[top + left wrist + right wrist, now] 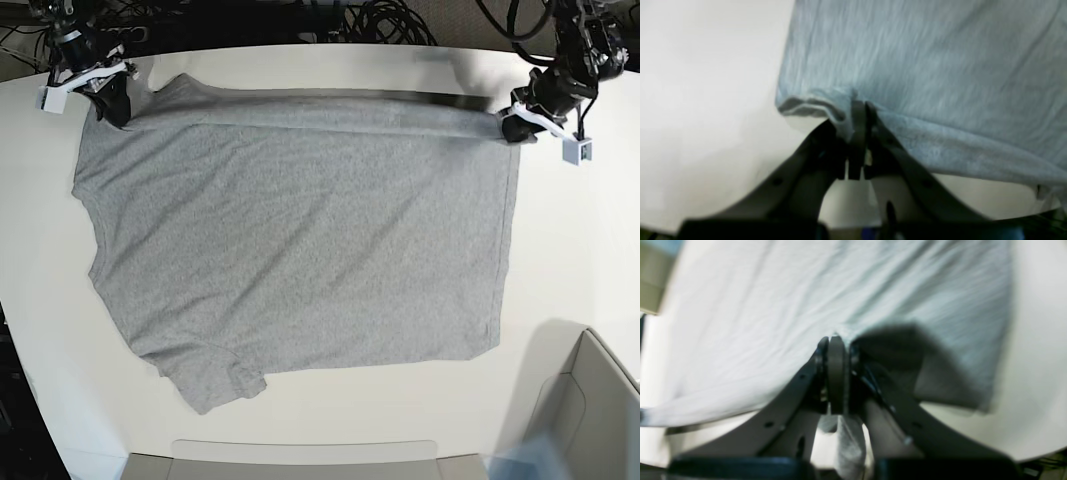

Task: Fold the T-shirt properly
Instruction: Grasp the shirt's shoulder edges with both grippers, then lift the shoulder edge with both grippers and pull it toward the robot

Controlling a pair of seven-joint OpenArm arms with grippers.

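Now T-shirt (pixel 300 230) far edge pinched between left gripper (pixel 512 127), right gripper (pixel 108 103).

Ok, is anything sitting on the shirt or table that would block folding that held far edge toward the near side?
Nothing visible. Left hand and right hand are both shut on the shirt's far edge, and the cloth lies bare. The box sits off its near corner.

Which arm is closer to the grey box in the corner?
Left. The left fingers pinch the shirt corner on the box's side of the table. The right fingers pinch the opposite corner, a whole shirt farther away.
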